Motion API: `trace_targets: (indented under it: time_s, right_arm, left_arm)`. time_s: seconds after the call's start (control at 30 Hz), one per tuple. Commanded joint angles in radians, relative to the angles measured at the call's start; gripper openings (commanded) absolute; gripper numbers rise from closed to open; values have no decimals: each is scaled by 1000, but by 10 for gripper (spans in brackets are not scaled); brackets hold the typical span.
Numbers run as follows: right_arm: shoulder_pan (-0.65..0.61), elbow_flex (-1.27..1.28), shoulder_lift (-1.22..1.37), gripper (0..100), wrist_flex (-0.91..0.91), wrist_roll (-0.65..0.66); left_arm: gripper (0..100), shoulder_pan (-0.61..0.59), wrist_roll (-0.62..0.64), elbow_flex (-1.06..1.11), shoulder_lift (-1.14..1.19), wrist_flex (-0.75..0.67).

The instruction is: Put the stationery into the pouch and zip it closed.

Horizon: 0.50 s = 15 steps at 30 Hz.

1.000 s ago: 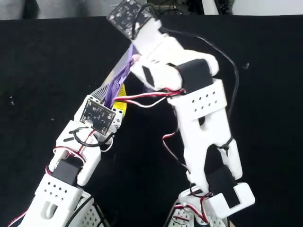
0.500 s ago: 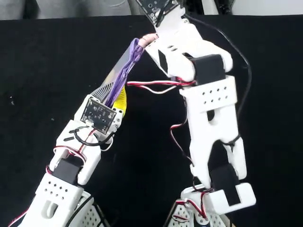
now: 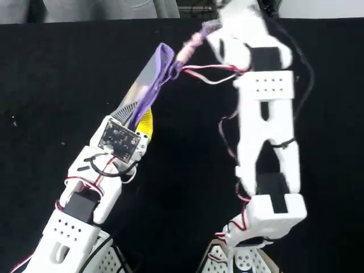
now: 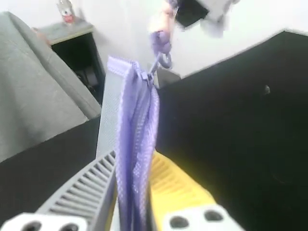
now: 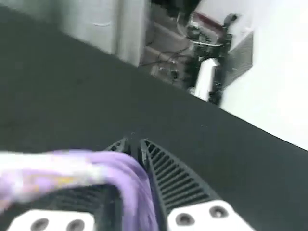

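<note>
A purple mesh pouch is stretched upright above the black table. My left gripper is shut on its lower end, and in the left wrist view the pouch runs between a grey finger and a yellow finger. The lilac zipper pull sticks out from the pouch's top corner toward the far edge. My right gripper is shut on that pull. In the right wrist view the purple pull lies across the closed ribbed fingers.
The two white arms rise from the table's near edge, with red and white wires hanging between them. The table's far edge runs just behind the right gripper. A grey sofa stands beyond the table.
My right gripper has moved toward the far right with the zipper pull, drawing the pouch out longer. The left arm has kept still.
</note>
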Motion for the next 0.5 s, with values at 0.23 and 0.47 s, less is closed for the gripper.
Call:
trace_targets:
  time_s: [0.23, 0.47]
  right_arm:
    - [60, -38, -5, 11, -84, -14]
    - [138, -38, -4, 11, -126, -14]
  left_arm:
    - [27, -38, -11, 35, 8, 11]
    - [27, -38, -11, 36, 6, 11]
